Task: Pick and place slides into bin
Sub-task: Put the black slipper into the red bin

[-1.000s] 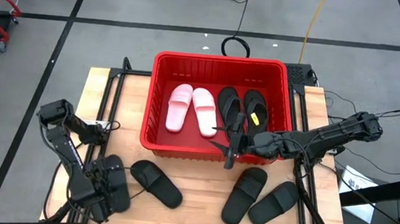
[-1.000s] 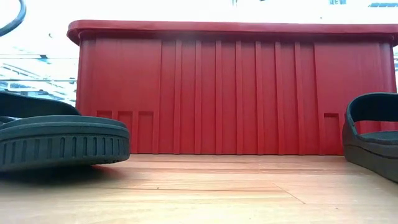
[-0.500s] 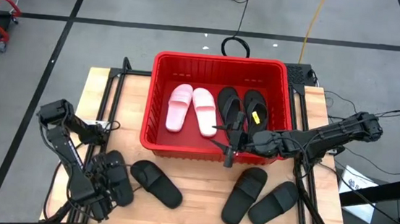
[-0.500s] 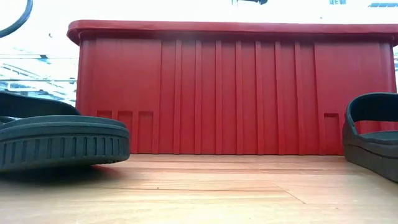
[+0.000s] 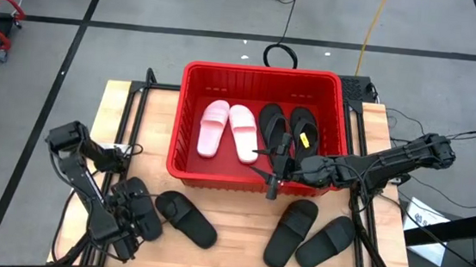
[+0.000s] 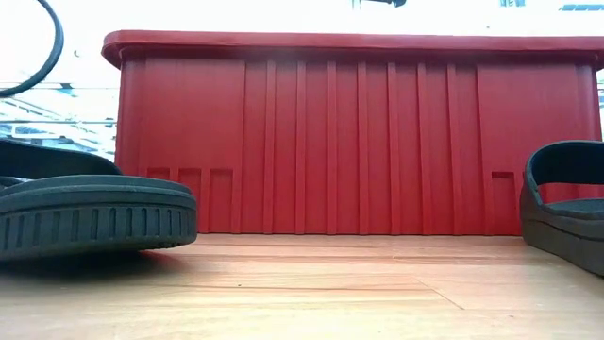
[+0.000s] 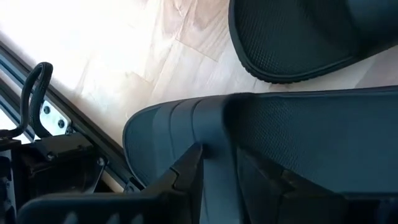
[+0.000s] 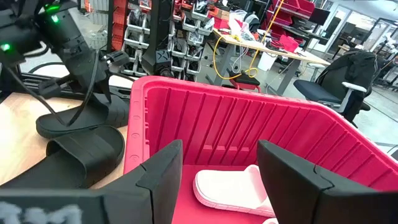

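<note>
High view first: the red bin [image 5: 264, 77] sits at the far middle of the wooden table [image 5: 239, 224], and four slides already lie inside it, two pink slides [image 5: 228, 130] side by side on the left half and two black slides [image 5: 287, 131] on the right half. Three more black ones rest on the table in front of the bin: one black slide [image 5: 186, 218] near the left front, and a pair of black slides [image 5: 309, 235] side by side at the right front.

At the table's left front corner, the left gripper [image 5: 131, 219] has its jaws closed on the held slide [image 5: 138, 214], the fourth black one outside the bin, which sits just beside the lone slide. Left wrist view shows the dark fingers [image 7: 186, 171] pressed against that slide's strap, with the neighbouring slide's sole just beyond and the table's edge rail close by.

The right gripper [image 5: 275, 167] hangs over the bin's near wall, its jaws half open and holding nothing. Right wrist view looks into the bin, with a pink slide below the parted fingers [image 8: 158, 174].

Low view shows the bin's ribbed near wall, a black sole at the left and a black strap at the right.
</note>
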`<state>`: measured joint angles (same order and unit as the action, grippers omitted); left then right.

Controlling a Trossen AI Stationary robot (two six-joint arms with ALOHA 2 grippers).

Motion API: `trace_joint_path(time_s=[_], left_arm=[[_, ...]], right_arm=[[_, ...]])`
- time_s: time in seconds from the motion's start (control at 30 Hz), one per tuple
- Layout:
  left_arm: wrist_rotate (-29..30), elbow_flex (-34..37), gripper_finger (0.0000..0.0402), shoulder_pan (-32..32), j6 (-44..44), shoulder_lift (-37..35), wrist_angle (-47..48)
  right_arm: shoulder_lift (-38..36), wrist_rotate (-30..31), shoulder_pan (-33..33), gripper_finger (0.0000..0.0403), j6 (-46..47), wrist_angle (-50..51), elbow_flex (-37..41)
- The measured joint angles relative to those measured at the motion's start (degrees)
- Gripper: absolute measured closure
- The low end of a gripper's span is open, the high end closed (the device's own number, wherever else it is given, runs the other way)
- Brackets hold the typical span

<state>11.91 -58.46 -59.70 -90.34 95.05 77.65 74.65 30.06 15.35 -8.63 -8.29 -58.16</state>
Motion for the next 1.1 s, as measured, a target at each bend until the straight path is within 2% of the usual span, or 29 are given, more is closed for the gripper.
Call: trace_joint_path(time_s=[0.33,0.6,0.8,1.1], left_arm=[[-1.39,-0.1,0.0309,1.2,-1.44,3.25,0.8],[-1.28,-0.02,0.0309,1.97,-1.53,3.26,7.82],[-6.38,0.11,0.0309,2.03,-6.7,3.36,12.24],[-6.25,0.11,0.0312,1.39,-7.7,3.36,10.75]], right_arm=[[0.0,0.09,0.0,0.0206,0.01,-0.02,0.01],[0.0,0.11,0.0,0.0206,0.03,-0.04,0.01],[0.0,0.11,0.0,0.0206,0.45,-0.12,0.01],[0.0,0.11,-0.65,0.0206,0.37,-0.39,0.01]])
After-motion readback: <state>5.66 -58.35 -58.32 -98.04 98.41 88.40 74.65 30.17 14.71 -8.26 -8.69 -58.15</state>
